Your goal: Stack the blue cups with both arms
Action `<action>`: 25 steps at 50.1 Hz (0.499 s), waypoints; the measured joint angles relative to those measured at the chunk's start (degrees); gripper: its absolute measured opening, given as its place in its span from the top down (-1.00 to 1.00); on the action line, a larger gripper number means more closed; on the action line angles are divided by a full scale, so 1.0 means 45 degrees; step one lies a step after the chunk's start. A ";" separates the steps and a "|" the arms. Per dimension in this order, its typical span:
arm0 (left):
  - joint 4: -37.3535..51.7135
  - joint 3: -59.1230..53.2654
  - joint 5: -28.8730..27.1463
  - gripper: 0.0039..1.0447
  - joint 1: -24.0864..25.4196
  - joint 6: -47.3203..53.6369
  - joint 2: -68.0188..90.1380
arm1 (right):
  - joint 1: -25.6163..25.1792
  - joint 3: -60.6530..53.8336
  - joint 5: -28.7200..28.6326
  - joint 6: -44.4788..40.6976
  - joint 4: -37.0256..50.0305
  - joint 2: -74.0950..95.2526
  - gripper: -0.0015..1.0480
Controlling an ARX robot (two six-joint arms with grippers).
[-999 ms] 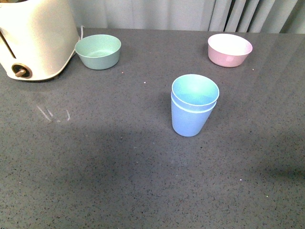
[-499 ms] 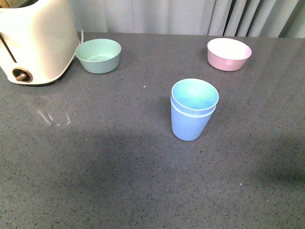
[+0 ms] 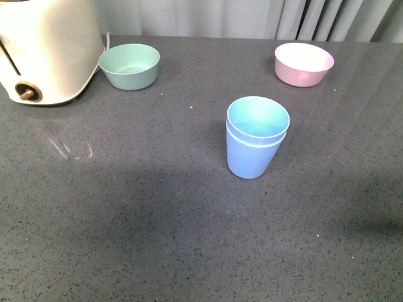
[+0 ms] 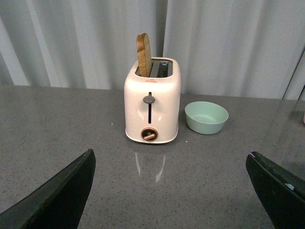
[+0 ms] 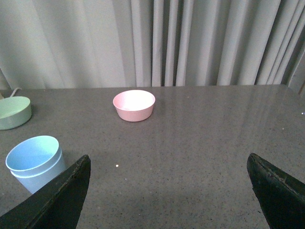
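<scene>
The two blue cups (image 3: 255, 139) stand upright near the middle of the grey table, one nested inside the other, with the inner cup's rim a little above the outer rim. They also show in the right wrist view (image 5: 34, 161), beside one jaw tip. Neither arm shows in the front view. My left gripper (image 4: 170, 191) is open and empty above bare table, facing the toaster. My right gripper (image 5: 169, 193) is open and empty, with the cups off to its side.
A cream toaster (image 3: 45, 50) holding a bread slice (image 4: 144, 55) stands at the back left. A mint-green bowl (image 3: 130, 67) sits next to it. A pink bowl (image 3: 303, 64) sits at the back right. Grey curtains hang behind the table (image 3: 126, 207).
The front view bobbed slightly, so everything shifted down and back up. The nested cups, bowls and toaster have not moved on the table.
</scene>
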 joint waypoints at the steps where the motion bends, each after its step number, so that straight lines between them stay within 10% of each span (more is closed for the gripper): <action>1: 0.0000 0.0005 0.0000 -0.84 0.0000 0.0000 0.0000 | 0.0000 0.0000 0.0000 0.0000 0.0000 0.0000 -0.83; 25: 0.0000 0.0005 0.0000 -0.84 0.0000 0.0000 0.0000 | 0.0000 0.0000 0.0000 0.0000 0.0000 0.0000 -0.83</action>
